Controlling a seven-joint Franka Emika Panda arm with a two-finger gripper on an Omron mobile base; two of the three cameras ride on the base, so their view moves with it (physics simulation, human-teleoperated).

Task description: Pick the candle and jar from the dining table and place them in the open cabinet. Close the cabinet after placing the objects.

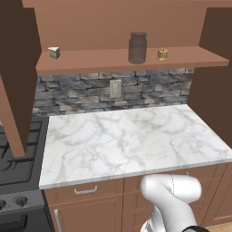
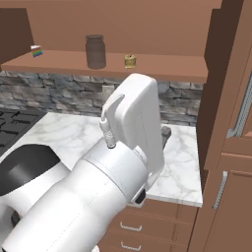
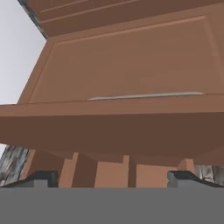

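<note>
At the bottom edge of the hand view, my gripper (image 3: 111, 177) stood with its two dark fingertips (image 3: 41, 178) far apart, at about seven and five o'clock, and nothing lay between them — the jaws were wide and empty. Straight ahead of the tips, from nine to three o'clock, ran a thick brown wooden edge, and above it, toward twelve, a flat brown door panel of the cabinet (image 3: 131, 65) with a long silver bar handle (image 3: 144, 95) lying across it in that rolled view. A strip of grey stone wall (image 3: 11, 164) showed at eight o'clock.

In the right base view my white arm (image 2: 130, 133) rose from seven o'clock toward the centre, over the near edge of the marble counter (image 2: 179, 167). The open door (image 2: 226, 83) stood at three o'clock of that view, edge-on.

On the cabinet's plain wooden shelf (image 1: 90, 61) in the left base view, the jar (image 1: 137, 47) stood upright at about one o'clock, and the candle (image 1: 163, 54) sat just beside it toward two o'clock, apart from it — both rested on the shelf. The small rainbow-striped wedge (image 1: 54, 52) sat well apart from them at eleven o'clock. Below the shelf ran the stone backsplash with a pale outlet plate (image 1: 115, 89), then the counter, with the dark stove (image 1: 18, 176) at eight o'clock.
</note>
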